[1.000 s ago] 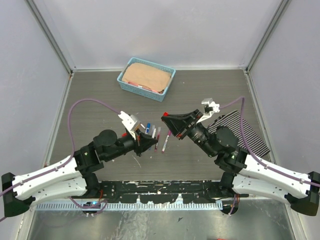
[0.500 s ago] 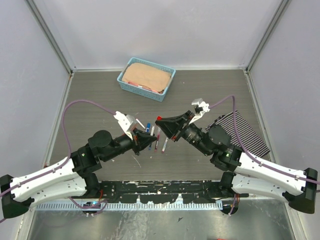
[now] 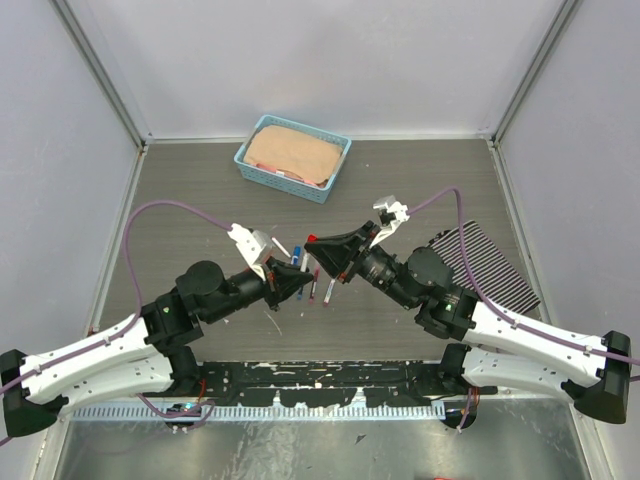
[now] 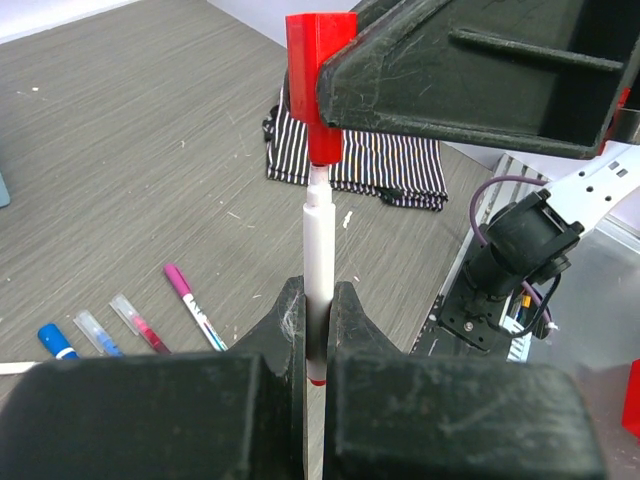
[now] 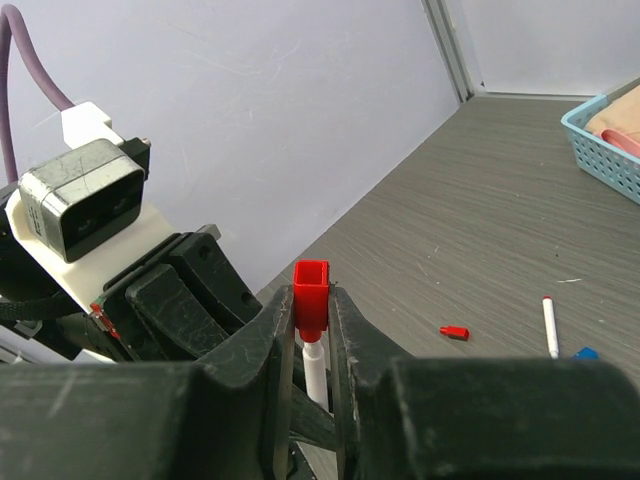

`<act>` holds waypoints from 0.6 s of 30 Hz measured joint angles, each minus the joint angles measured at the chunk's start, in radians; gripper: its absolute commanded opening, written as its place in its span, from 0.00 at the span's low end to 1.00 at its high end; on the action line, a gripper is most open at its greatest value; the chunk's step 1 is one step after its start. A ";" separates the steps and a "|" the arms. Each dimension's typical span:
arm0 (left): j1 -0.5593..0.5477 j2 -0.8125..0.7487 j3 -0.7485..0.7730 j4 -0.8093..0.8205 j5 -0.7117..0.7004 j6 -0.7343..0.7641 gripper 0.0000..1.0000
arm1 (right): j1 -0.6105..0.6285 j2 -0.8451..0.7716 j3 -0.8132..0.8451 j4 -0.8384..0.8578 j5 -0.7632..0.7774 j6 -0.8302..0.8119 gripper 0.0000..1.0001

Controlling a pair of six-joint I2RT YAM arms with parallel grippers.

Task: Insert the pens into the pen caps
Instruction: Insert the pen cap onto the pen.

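Observation:
My left gripper [image 4: 318,300] is shut on a white pen [image 4: 318,250] and holds it upright above the table. My right gripper [image 5: 311,310] is shut on a red pen cap [image 5: 311,298]. The pen's upper tip sits in the mouth of that red cap [image 4: 320,90], and the two grippers meet tip to tip [image 3: 305,255]. More pens lie on the table: a magenta one [image 4: 192,305], a maroon one [image 4: 140,322] and two blue ones [image 4: 95,332]. A white pen [image 5: 550,327] and a small red piece [image 5: 454,332] lie further off.
A blue basket [image 3: 293,158] with a peach cloth inside stands at the back. A black-and-white striped cloth [image 3: 480,262] lies to the right under my right arm. Purple cables [image 3: 170,205] loop over both arms.
My right gripper has moved left with the red cap, to the pen's tip. My left gripper has shifted only slightly, still holding the pen.

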 measured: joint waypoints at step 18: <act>-0.001 0.000 0.000 0.000 0.003 0.005 0.00 | 0.000 0.000 0.001 -0.005 -0.006 0.014 0.00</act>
